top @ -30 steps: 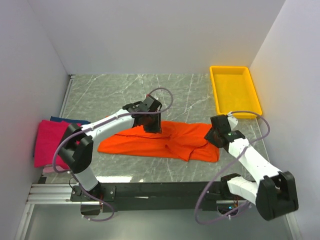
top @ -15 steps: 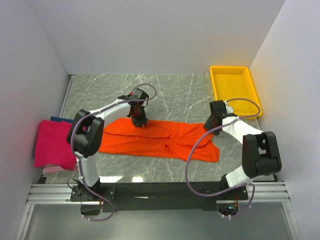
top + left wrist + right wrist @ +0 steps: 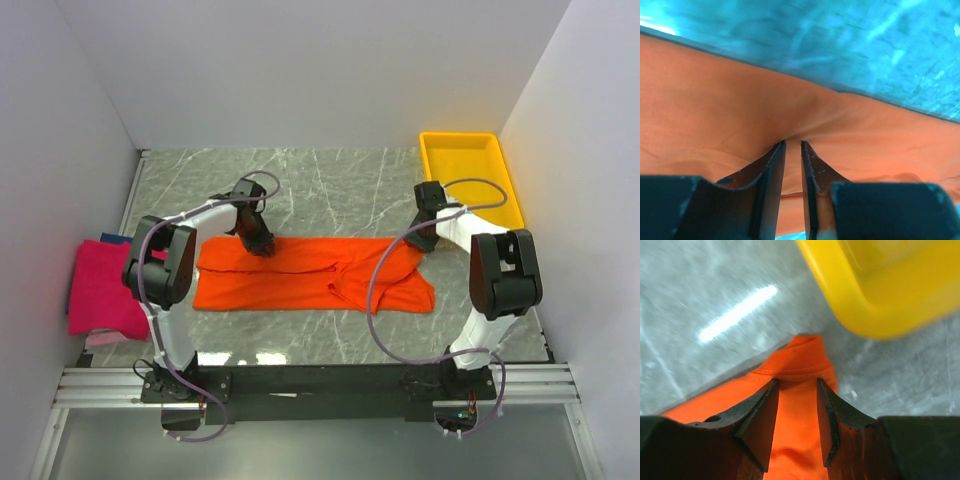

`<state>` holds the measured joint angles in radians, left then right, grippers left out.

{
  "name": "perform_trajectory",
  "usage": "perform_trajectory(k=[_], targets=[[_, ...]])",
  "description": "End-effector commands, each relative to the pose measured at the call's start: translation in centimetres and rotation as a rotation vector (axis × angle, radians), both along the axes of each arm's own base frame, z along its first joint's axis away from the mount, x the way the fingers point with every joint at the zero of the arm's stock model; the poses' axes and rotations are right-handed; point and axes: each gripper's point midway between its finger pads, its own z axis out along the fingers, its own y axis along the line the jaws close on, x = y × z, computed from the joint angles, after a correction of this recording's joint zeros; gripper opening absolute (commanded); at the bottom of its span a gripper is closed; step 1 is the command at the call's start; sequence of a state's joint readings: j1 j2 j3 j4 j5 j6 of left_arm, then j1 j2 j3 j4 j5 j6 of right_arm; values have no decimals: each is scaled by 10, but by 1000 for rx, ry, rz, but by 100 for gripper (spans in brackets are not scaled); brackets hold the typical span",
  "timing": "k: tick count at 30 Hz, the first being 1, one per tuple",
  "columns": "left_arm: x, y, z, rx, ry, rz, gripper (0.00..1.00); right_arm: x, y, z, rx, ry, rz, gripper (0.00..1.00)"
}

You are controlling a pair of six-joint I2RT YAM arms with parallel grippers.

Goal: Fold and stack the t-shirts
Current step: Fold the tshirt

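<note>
The bright orange t-shirt [image 3: 310, 275] lies spread across the middle of the table as a long flat band. My left gripper [image 3: 262, 243] is slightly open over its far edge left of centre; in the left wrist view the jaws [image 3: 792, 145] stand a little apart over orange cloth [image 3: 715, 100]. My right gripper [image 3: 420, 240] is part open at the shirt's far right corner; in the right wrist view [image 3: 797, 382] a hemmed orange corner [image 3: 802, 357] sits between the jaws. A folded magenta-pink shirt [image 3: 100, 285] lies at the left edge, on a dark blue one [image 3: 130, 240] and a pale one [image 3: 95, 340].
The yellow plastic tray [image 3: 470, 137] stands at the far right, just beyond my right gripper; its corner fills the top of the right wrist view [image 3: 880, 300]. White walls close in the table at the left, back and right. Grey marbled tabletop [image 3: 340, 190] shows behind the shirt.
Both grippers have moved toward the far side, the left one also leftward, drawing the shirt's far edge with them. The shirt now lies straighter and flatter.
</note>
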<state>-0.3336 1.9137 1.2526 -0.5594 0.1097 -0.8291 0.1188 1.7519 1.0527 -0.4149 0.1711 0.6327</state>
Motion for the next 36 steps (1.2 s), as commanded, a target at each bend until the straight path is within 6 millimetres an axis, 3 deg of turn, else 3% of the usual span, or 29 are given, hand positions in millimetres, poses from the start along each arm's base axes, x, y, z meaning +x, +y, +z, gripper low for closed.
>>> perform_trajectory(k=[1,5,6,8,11,14,16,17,18,19,20,21,23,24,26,27,28,30,33,36], targets=[[-24,38,-28,110,80,53,28,28,-5,24,-30,-35,21,44],[-32,42,-22,55,76,101,29,58,4,33,-10,-59,63,44],[-35,41,-21,44,77,109,29,72,7,45,-10,-85,82,44],[-41,39,-17,14,63,120,30,84,9,43,-18,-74,99,45],[-43,38,-7,-1,33,104,36,106,8,70,-42,-115,111,50],[-21,39,18,31,-55,34,44,108,8,117,-42,-197,89,52],[-5,43,42,103,-126,-20,48,91,11,122,-29,-199,66,52],[-7,33,50,114,-139,-65,49,81,14,142,-12,-243,60,52],[-11,38,54,173,-136,-86,50,62,26,126,12,-217,64,52],[-6,43,65,234,-171,-98,58,49,33,143,43,-261,69,51],[-14,38,66,254,-167,-126,60,38,41,141,64,-263,77,51],[-26,40,61,272,-145,-145,63,18,58,123,89,-228,104,51],[-42,40,61,295,-145,-159,64,-3,72,128,115,-249,122,50],[-56,45,51,309,-114,-168,63,-21,83,114,126,-224,132,51],[-73,44,51,325,-111,-177,59,-40,94,116,179,-247,140,51],[-86,47,43,334,-84,-187,58,-54,97,99,208,-220,115,51],[-94,46,41,330,-69,-183,54,-65,104,101,238,-236,127,50],[-106,41,34,332,-49,-203,51,-82,108,83,262,-215,104,51],[-129,37,12,331,2,-215,43,-91,110,66,268,-183,96,51],[-139,33,-6,352,36,-223,35,-80,112,54,238,-152,103,52]])
